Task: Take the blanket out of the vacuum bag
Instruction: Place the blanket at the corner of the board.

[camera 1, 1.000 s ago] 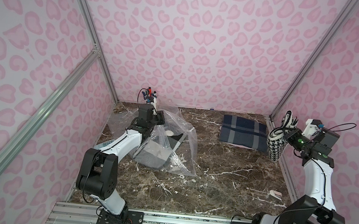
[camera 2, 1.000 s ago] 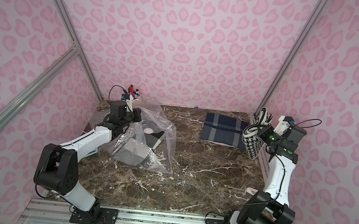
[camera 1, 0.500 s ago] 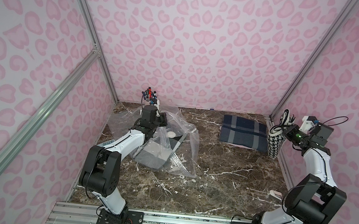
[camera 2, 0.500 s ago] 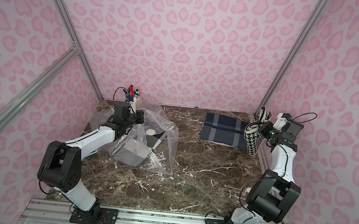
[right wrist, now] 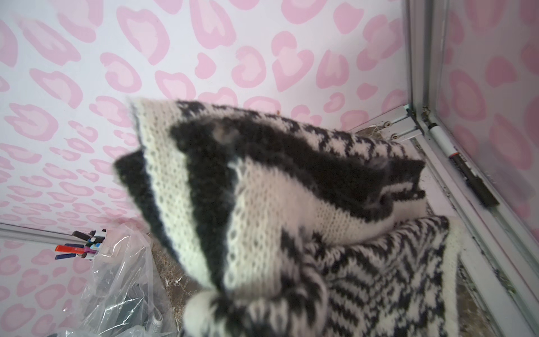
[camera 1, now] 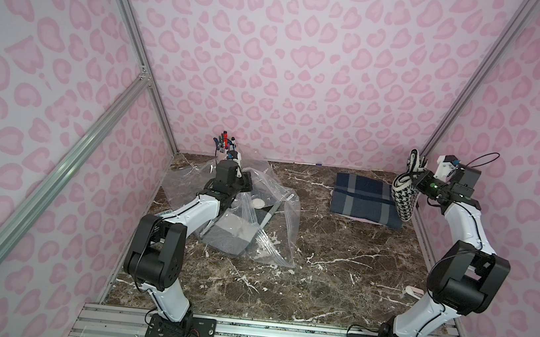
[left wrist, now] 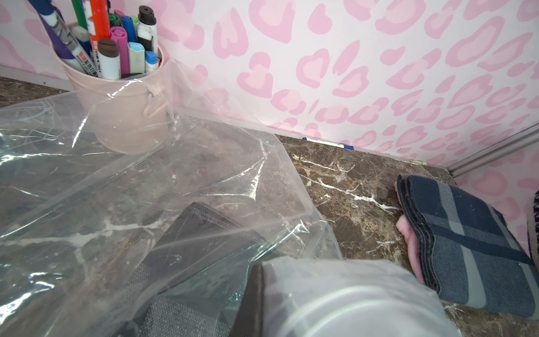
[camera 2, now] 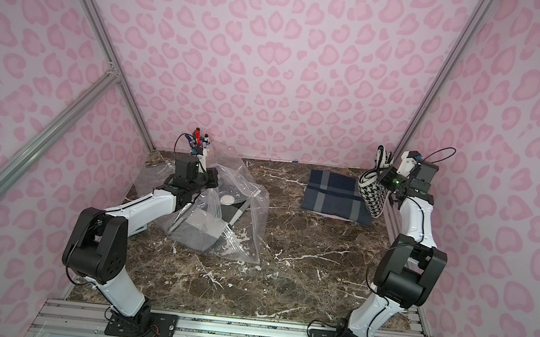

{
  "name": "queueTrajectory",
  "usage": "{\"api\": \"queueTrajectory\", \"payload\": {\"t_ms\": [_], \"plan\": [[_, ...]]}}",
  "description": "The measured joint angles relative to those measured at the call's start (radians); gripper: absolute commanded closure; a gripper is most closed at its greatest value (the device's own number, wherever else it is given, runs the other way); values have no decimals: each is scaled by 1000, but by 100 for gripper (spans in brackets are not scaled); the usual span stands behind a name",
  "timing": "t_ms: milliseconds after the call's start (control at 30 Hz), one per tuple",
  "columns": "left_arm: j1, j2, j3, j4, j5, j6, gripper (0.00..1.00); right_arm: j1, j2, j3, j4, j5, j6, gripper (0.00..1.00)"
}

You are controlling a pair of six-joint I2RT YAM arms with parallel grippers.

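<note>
Held the houndstooth blanket (camera 1: 403, 202) in the clenched right hand (camera 1: 415, 179), aloft over the worktop's (camera 1: 336, 273) back right corner, well apart from the vacuum bag (camera 1: 278, 222) at back left. Pinched bag plastic in the clenched left hand (camera 1: 244, 184). Judged a placing step: needed lowering onto the plaid blanket (camera 1: 360, 200), then release.

white links (camera 1: 194, 211), black joints (camera 1: 155, 253), black cables (camera 1: 486, 155)

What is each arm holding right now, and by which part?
The right tool holds a black-and-white knitted blanket by its upper folded end. The left tool is shut, apparently pinching raised film of the vacuum bag.
</note>
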Motion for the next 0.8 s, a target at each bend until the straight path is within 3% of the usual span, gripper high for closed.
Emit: {"api": "queueTrajectory", "payload": {"t_ms": [800], "plan": [[0, -5, -56, 28, -3, 0, 96, 161, 169, 78, -29, 31, 3, 100]]}}
